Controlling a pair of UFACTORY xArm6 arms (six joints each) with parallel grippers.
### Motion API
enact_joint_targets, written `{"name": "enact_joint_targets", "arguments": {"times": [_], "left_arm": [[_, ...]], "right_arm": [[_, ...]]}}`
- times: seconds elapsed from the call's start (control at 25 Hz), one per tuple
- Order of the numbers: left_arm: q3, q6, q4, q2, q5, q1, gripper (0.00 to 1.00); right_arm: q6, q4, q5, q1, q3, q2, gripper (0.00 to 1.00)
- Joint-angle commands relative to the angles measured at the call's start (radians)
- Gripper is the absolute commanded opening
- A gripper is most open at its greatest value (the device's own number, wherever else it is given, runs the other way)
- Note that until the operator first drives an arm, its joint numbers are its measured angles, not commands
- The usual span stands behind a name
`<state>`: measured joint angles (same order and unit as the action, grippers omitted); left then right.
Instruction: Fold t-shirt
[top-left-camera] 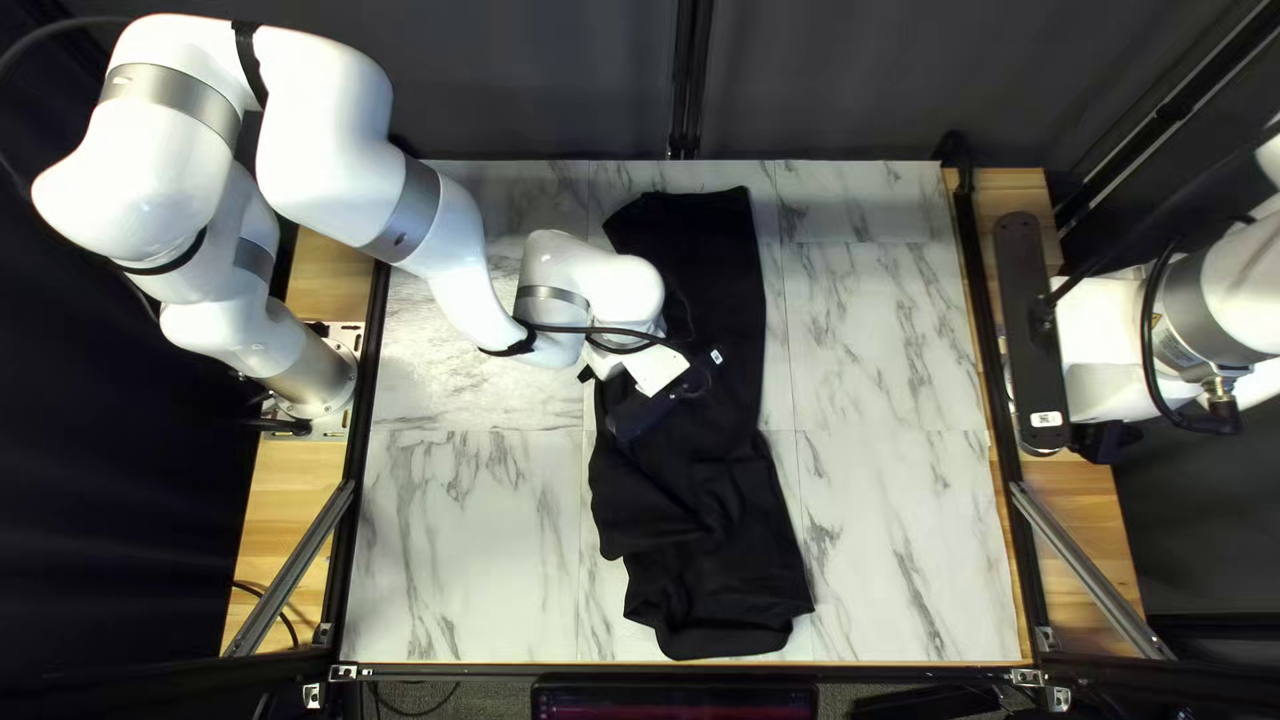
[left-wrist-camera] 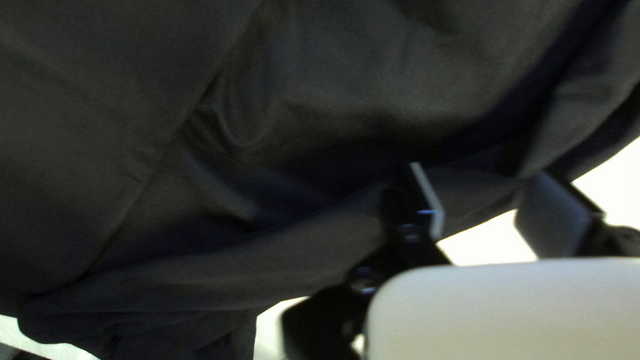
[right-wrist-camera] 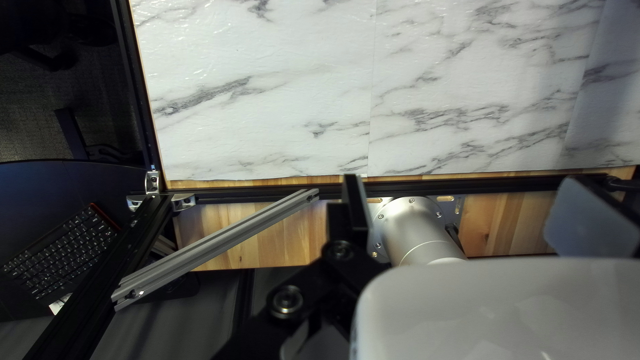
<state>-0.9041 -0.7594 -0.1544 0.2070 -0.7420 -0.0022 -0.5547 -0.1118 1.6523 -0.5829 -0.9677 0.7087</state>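
Observation:
The black t-shirt [top-left-camera: 707, 534] lies as a long strip from the table's far part to its near part, rumpled in its nearer half. My left gripper [top-left-camera: 638, 416] is low over the strip's left side; its tips are hard to make out there. In the left wrist view the left gripper [left-wrist-camera: 490, 197] is open, its fingers apart above a creased edge of the shirt [left-wrist-camera: 287, 120], with cloth and pale table between them. My right gripper [top-left-camera: 1034, 334] hangs over the table's right edge, away from the shirt. The right gripper [right-wrist-camera: 470, 210] stands open, holding nothing.
Marble-patterned tabletop [top-left-camera: 880, 534] shows on both sides of the shirt. Black rails frame the table, with a slanted metal brace [top-left-camera: 1087, 567] at the near right and another [top-left-camera: 294, 567] at the near left. A keyboard [right-wrist-camera: 57, 253] lies beyond the frame in the right wrist view.

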Motion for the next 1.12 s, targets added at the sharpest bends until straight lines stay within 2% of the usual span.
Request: {"name": "enact_joint_targets", "arguments": {"times": [0.04, 0.44, 0.8, 0.84, 0.88, 0.92, 0.96, 1.12], "left_arm": [[-0.021, -0.007, -0.001, -0.003, -0.017, -0.002, 0.02], [-0.095, -0.023, 0.012, 0.002, -0.037, 0.009, 0.02], [-0.240, 0.033, 0.069, 0.124, -0.043, 0.034, 0.02], [-0.252, 0.037, 0.078, 0.138, -0.042, 0.040, 0.08], [-0.259, 0.041, 0.087, 0.147, -0.044, 0.045, 0.30], [-0.255, 0.045, 0.095, 0.145, -0.044, 0.050, 1.00], [-0.251, 0.049, 0.099, 0.142, -0.045, 0.053, 1.00], [-0.131, 0.105, 0.084, 0.019, -0.044, 0.059, 1.00]], "right_arm": [[0.000, 0.000, 0.000, 0.000, 0.000, 0.000, 1.00], [0.000, 0.000, 0.000, 0.000, 0.000, 0.000, 1.00], [0.000, 0.000, 0.000, 0.000, 0.000, 0.000, 1.00], [0.000, 0.000, 0.000, 0.000, 0.000, 0.000, 1.00], [0.000, 0.000, 0.000, 0.000, 0.000, 0.000, 1.00], [0.000, 0.000, 0.000, 0.000, 0.000, 0.000, 1.00], [0.000, 0.000, 0.000, 0.000, 0.000, 0.000, 1.00], [0.000, 0.000, 0.000, 0.000, 0.000, 0.000, 1.00]]}}
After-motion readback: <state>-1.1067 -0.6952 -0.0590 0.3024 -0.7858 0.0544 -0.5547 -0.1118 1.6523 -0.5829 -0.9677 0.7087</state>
